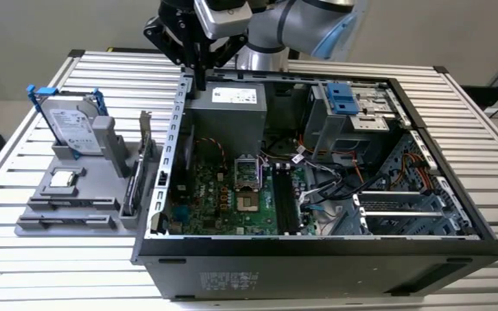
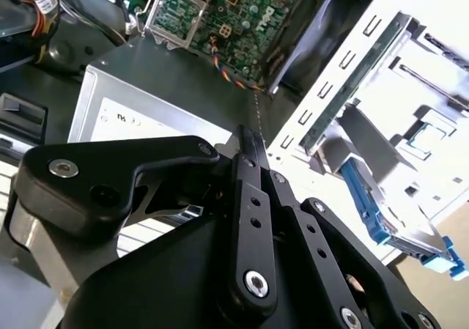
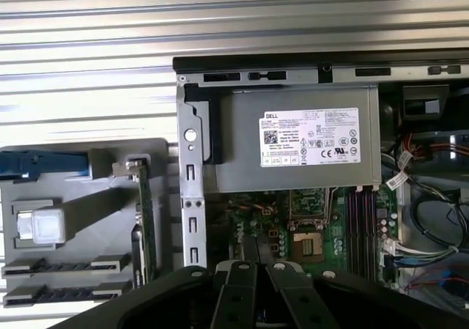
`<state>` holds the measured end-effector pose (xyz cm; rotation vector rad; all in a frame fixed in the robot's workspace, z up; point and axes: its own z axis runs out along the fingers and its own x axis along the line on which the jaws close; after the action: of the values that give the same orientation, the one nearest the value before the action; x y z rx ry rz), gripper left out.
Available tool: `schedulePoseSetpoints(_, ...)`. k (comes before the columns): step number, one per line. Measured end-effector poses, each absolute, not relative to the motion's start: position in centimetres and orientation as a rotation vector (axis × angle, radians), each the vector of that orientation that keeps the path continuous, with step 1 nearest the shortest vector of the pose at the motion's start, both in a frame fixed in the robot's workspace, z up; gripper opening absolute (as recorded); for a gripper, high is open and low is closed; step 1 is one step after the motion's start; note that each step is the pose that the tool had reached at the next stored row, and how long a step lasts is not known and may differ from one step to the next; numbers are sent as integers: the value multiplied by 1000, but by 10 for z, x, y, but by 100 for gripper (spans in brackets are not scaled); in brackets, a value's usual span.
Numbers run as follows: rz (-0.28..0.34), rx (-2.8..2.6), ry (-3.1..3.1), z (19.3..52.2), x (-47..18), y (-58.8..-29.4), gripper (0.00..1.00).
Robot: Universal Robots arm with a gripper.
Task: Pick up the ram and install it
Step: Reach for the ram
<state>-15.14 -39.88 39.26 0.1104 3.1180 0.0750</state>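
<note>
The ram (image 1: pixel 130 191) is a thin dark stick standing on edge in the grey holder (image 1: pixel 67 204), at the exterior view's left of the open computer case (image 1: pixel 318 259). It also shows edge-on in the first wrist view (image 3: pixel 135 256), beside a taller card (image 3: pixel 146 219) with a metal bracket. My gripper (image 1: pixel 199 81) hangs above the case's back corner near the grey power supply (image 1: pixel 227 113), well away from the ram. Its fingers are shut with nothing between them in both wrist views (image 2: pixel 248 137) (image 3: pixel 253 242). Dark memory slots (image 1: pixel 284 201) lie on the green motherboard (image 1: pixel 223 201).
A silver hard drive in a blue frame (image 1: pixel 69 126) stands at the back of the holder. The case's metal side wall (image 1: pixel 173 149) rises between holder and motherboard. Cables (image 1: pixel 336 188) and a drive cage (image 1: pixel 353 107) crowd the case at the exterior view's right. The slatted table (image 1: pixel 59 259) surrounds everything.
</note>
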Motion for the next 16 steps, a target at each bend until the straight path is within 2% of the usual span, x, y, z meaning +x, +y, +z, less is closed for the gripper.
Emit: schedulePoseSetpoints(16,75,110,3118,393,-170,-399,0)
